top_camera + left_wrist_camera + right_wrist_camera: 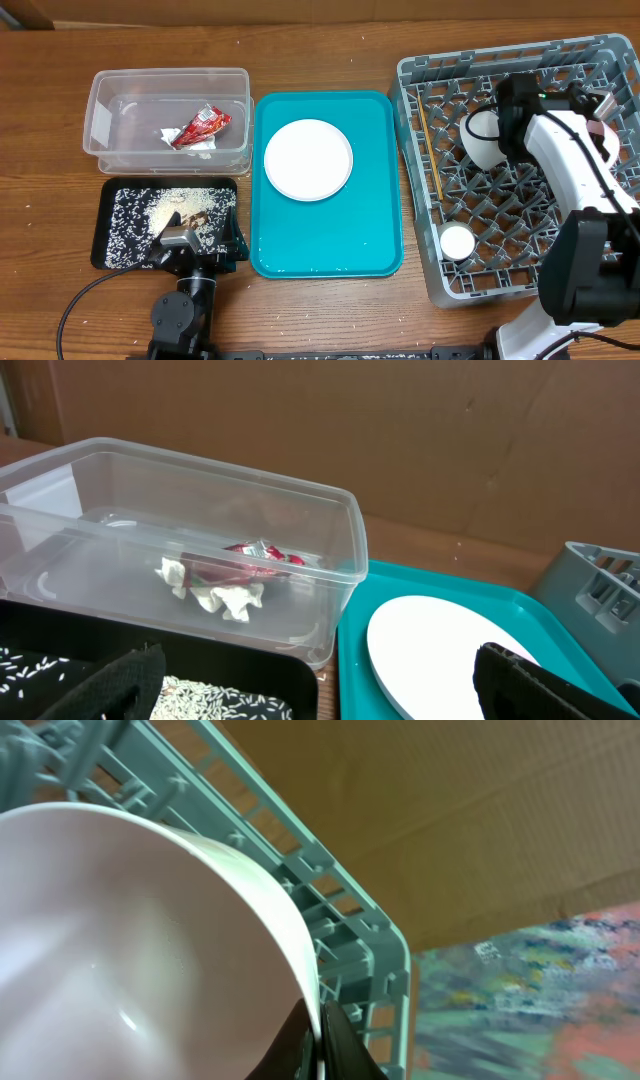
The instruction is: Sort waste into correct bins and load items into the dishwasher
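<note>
My right gripper [320,1055] is shut on the rim of the white bowl [130,950] and holds it tilted on its side inside the grey dish rack [520,275], near the rack's right side. The small white cup [457,241] and the chopsticks [430,150] lie in the rack's left part. The pale plate [308,158] lies on the teal tray [330,250] and shows in the left wrist view [440,650]. My left gripper [320,700] is open and empty over the black tray [125,195] with rice scraps [170,208]. The red wrapper [203,126] and white tissue [215,592] lie in the clear tub [110,100].
The teal tray stands between the bins on the left and the rack on the right. Bare wooden table [330,45] runs along the back. A cable [75,305] loops at the front left beside my left arm's base.
</note>
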Action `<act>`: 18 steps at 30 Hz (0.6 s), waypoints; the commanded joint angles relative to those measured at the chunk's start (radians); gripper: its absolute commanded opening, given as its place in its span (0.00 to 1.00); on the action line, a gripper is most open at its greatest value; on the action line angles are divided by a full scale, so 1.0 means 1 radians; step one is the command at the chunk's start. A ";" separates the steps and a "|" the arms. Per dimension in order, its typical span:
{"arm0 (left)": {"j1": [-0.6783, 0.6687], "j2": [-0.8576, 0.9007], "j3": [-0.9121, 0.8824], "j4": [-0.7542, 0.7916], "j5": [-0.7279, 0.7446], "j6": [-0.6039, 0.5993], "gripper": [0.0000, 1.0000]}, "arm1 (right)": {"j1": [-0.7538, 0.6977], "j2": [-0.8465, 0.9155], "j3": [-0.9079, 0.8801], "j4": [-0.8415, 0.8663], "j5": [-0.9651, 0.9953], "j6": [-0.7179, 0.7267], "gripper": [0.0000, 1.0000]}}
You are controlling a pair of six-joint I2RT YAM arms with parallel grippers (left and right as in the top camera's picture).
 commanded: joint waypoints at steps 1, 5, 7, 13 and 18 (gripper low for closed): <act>0.008 -0.009 -0.004 0.003 -0.014 -0.003 1.00 | 0.066 0.006 -0.021 0.020 -0.049 0.001 0.04; 0.008 -0.009 -0.004 0.003 -0.014 -0.003 1.00 | 0.132 0.009 -0.064 0.056 -0.033 0.000 0.04; 0.008 -0.009 -0.004 0.003 -0.014 -0.003 1.00 | 0.151 0.018 -0.087 0.076 -0.023 -0.013 0.04; 0.008 -0.009 -0.004 0.003 -0.014 -0.003 1.00 | 0.163 0.031 -0.127 0.102 0.002 -0.052 0.04; 0.008 -0.009 -0.004 0.003 -0.014 -0.003 1.00 | 0.190 0.031 -0.114 0.091 0.037 -0.052 0.05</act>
